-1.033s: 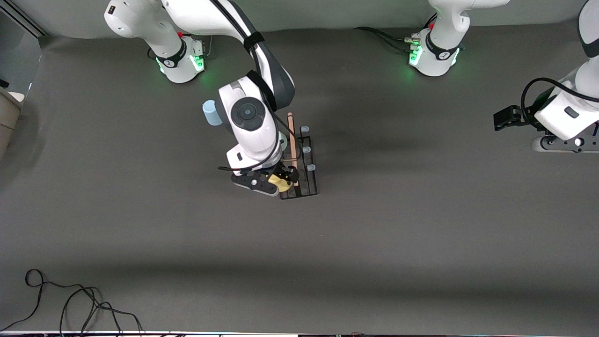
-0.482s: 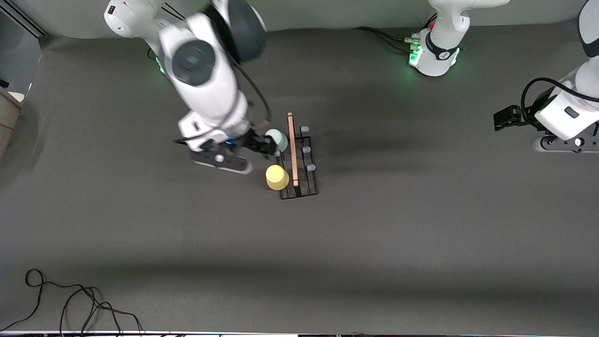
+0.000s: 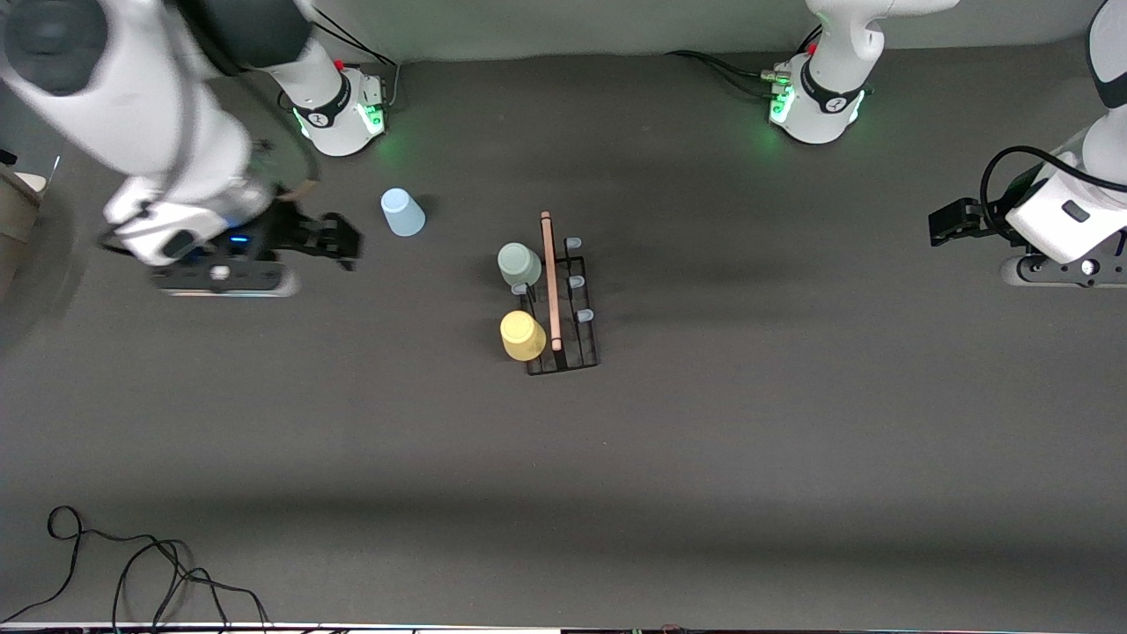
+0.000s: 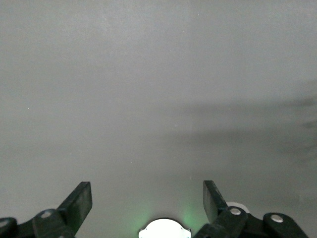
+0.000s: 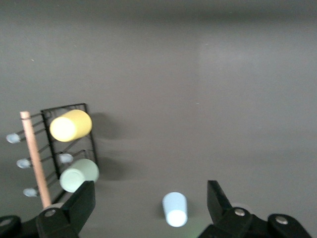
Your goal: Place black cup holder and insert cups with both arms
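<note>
Hovering open-fingered, our right end effector (image 3: 339, 239) hung beside the small light blue plastic cup (image 3: 401, 212); our waiting left end effector (image 4: 147, 201) was open over bare grey tabletop (image 3: 792, 423).

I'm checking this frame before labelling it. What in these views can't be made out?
- Right gripper, front view: motion blur smears it.
- Pegs under the yellow cup and pale green cup, front view: the cups cover them.
- Left arm, front view: cut off by the picture's edge.
- Black cup holder, right wrist view: one end hidden by the right jaw.
</note>
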Controlling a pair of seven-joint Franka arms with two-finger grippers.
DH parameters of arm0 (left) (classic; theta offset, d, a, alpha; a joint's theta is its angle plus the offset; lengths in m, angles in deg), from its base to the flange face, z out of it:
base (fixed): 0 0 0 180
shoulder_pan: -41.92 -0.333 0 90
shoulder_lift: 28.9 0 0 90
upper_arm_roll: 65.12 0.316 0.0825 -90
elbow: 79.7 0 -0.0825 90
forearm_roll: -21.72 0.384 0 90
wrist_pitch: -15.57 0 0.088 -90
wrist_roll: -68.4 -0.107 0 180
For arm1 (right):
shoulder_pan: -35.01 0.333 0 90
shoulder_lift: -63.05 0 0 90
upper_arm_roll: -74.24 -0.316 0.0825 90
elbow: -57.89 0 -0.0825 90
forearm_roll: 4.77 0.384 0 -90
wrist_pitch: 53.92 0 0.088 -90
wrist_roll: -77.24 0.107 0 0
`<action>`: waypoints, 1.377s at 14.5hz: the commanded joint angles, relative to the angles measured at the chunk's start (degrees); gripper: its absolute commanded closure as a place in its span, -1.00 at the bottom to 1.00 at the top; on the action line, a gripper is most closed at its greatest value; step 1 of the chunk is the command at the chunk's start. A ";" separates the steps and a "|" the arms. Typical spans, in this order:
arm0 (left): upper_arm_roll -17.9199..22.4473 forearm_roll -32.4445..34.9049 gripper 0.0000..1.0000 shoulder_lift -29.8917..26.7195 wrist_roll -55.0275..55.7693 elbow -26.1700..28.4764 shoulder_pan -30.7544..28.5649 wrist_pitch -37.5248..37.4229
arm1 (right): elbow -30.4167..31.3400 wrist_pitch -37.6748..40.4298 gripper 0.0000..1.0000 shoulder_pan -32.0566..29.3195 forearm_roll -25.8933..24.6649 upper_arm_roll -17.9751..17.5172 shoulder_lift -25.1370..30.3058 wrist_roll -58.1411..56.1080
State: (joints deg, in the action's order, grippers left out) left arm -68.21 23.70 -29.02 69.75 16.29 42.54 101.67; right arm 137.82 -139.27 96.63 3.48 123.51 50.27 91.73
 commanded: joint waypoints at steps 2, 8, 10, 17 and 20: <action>-0.08 0.40 -0.99 -1.11 -0.82 0.33 -0.18 -0.67 | 4.61 -0.96 -1.00 -12.71 -4.45 -7.40 6.01 -10.16; -0.08 0.40 -0.99 -1.11 -0.82 0.33 -0.18 -0.59 | 10.85 -3.42 -1.00 -47.78 -9.04 -36.75 12.34 -13.87; -0.08 0.40 -0.99 -1.20 -0.82 0.33 -0.18 -0.50 | 10.95 -3.34 -1.00 -55.44 -9.04 -42.91 12.52 -13.96; -0.08 0.40 -0.99 -1.11 -0.82 0.33 -0.18 -0.59 | 9.81 -3.51 -1.00 -57.93 -9.82 -44.08 11.30 -14.05; -0.08 0.40 -0.99 -1.11 -0.82 0.33 -0.18 -0.59 | 9.54 -3.51 -1.00 -62.40 -10.18 -48.10 10.68 -14.05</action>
State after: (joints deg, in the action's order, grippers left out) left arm -68.21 23.70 -29.01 69.75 16.30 42.54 101.67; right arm 147.12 -141.83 37.97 -5.43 79.26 61.00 78.45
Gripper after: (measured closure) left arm 0.000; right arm 0.000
